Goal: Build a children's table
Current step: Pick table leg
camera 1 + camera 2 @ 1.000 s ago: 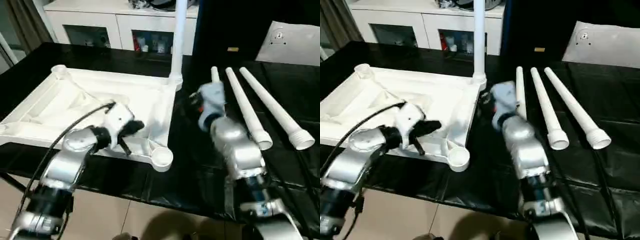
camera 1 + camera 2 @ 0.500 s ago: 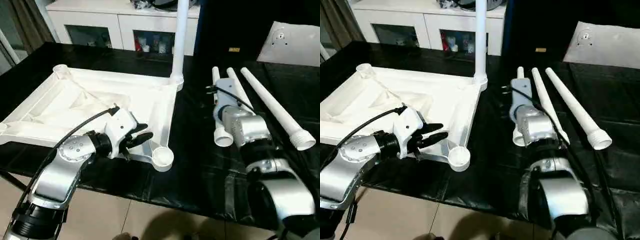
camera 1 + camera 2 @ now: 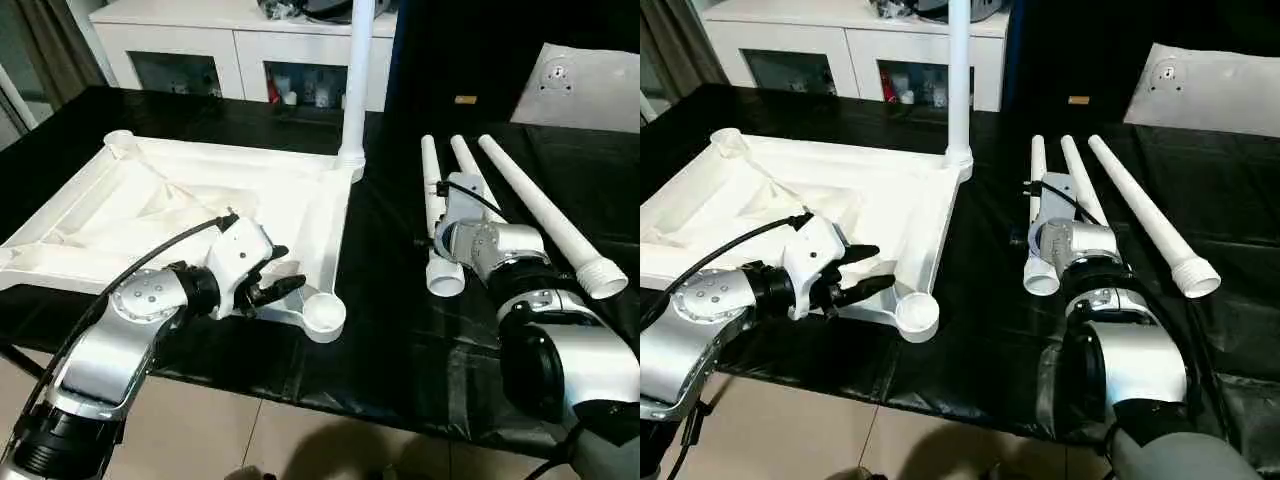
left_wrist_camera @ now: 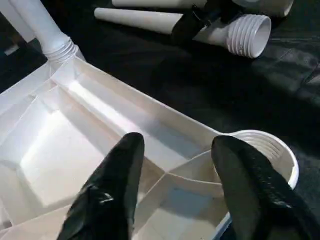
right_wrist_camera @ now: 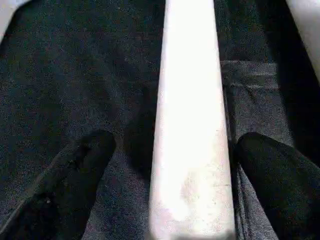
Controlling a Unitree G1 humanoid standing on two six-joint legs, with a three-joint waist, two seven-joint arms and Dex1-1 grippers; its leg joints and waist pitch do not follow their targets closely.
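The upright leg [image 3: 357,75] is cut off by the frame's upper edge. The right gripper's [image 5: 172,150] forearm covers the middle leg's [image 3: 462,158] wide end.

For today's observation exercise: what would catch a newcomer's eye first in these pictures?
The upturned white tabletop on the black table, with one leg standing upright in its far corner. Right of it lie three loose legs; the right gripper straddles one, open.

Open lane: bare black bench [image 3: 385,270] is lying between the tabletop [image 3: 150,200] and the loose legs [image 3: 540,215].
Obstacle: an upright leg [image 3: 357,80] is standing at the tabletop's far corner.
Right side: three loose legs are lying close together, narrow gaps between them.
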